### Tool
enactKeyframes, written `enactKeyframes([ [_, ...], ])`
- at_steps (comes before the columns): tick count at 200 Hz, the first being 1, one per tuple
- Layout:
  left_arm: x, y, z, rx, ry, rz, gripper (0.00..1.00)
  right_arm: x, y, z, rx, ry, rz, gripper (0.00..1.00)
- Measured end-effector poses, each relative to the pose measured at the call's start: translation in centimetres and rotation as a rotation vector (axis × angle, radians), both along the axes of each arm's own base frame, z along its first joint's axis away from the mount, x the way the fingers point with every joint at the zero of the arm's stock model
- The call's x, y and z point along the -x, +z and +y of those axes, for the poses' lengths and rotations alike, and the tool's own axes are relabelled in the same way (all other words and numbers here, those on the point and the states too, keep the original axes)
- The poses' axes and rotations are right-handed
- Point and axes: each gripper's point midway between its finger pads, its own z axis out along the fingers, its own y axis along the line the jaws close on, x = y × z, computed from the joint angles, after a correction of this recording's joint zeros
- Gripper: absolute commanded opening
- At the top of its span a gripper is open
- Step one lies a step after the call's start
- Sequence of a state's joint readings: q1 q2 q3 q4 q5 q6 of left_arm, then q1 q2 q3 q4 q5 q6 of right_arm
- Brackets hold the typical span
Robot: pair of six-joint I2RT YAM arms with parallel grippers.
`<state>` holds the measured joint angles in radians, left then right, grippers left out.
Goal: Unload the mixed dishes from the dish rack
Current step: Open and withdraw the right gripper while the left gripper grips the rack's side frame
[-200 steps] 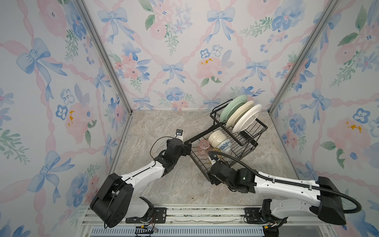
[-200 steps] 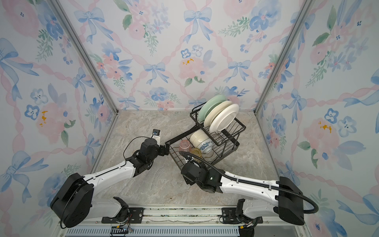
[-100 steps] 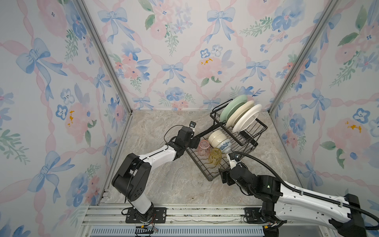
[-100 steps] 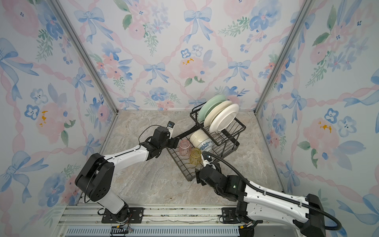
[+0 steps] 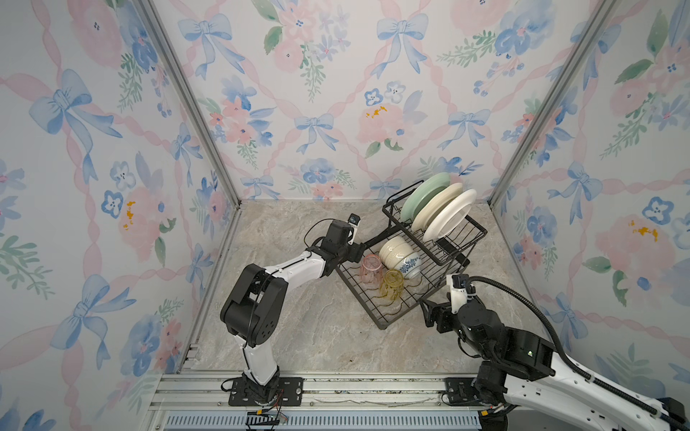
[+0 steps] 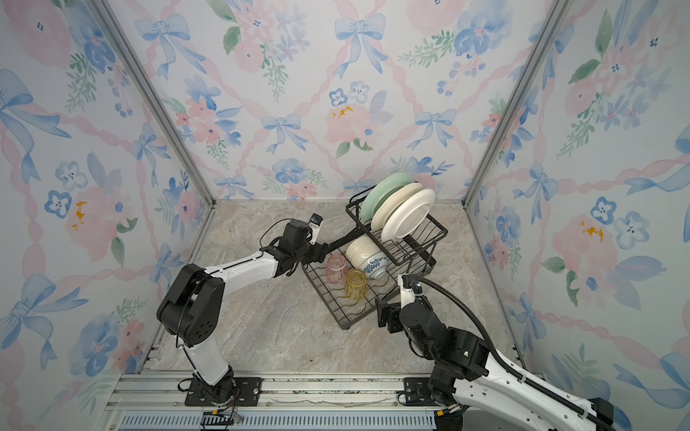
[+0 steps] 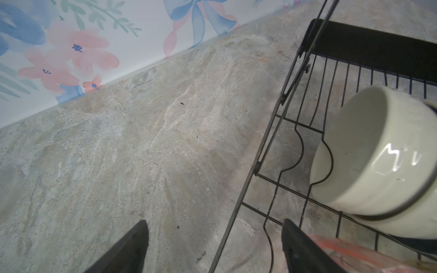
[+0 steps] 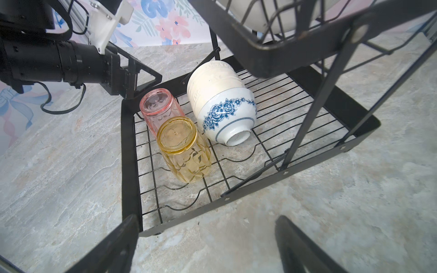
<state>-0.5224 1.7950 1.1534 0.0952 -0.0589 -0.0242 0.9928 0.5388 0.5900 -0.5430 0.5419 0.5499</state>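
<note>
Presently we are counting one dish rack, black wire in two tiers, sitting on the marbled bench between the two sets of jaws.

- Left jaws: we are finding them standing apart and gripping nothing. They are straddling the edge wire of the rack's lower tray, with one jaw hanging outside over bare bench and the other inside the tray.
- Pink tumbler: it is standing base up in the lower tray, just beside the inner left jaw. Whether they are touching we cannot tell.
- Amber tumbler: it is standing base up against the pink one, on the side away from the left jaws. It is the nearest dish ahead of the right jaws.
- Two cream bowls and a blue-patterned bowl: they are lying nested and tipped over in the lower tray. Their mouths are facing the left jaws and the blue one's foot is facing the right jaws.
- Mint-green plate and two cream plates: they are standing on edge in the upper shelf, beyond both sets of jaws, with the green one farthest.
- Right jaws: we are finding them standing apart and empty over bare bench. They are hovering close by the lower tray's near corner.
</note>
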Motion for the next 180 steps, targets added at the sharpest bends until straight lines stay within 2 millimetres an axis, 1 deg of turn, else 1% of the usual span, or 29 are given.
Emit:
enactKeyframes([
  [31,-0.3,-0.2,-0.6,0.007,-0.022,0.005,0.86,0.1,0.2,-1.2,-0.007,-0.025,-0.003,0.93],
  [64,-0.6,-1.0,-1.1,0.009,-0.036,0.021,0.84,0.2,-0.3,-1.9,0.018,-0.038,0.012,0.92],
  [74,-0.8,-1.3,-1.2,0.007,-0.037,0.026,0.83,0.2,-0.5,-2.1,0.028,-0.041,0.017,0.92],
  [86,-1.0,-1.7,-1.4,0.003,-0.042,0.031,0.77,0.2,-0.7,-2.2,0.034,-0.044,0.021,0.93],
  [119,-1.5,-2.7,-1.7,-0.008,-0.044,0.045,0.77,0.2,-0.6,-2.3,0.029,-0.047,0.017,0.93],
  [180,-2.5,-3.5,-2.2,-0.013,-0.046,0.051,0.75,0.1,-0.6,-2.8,0.034,-0.065,0.021,0.93],
])
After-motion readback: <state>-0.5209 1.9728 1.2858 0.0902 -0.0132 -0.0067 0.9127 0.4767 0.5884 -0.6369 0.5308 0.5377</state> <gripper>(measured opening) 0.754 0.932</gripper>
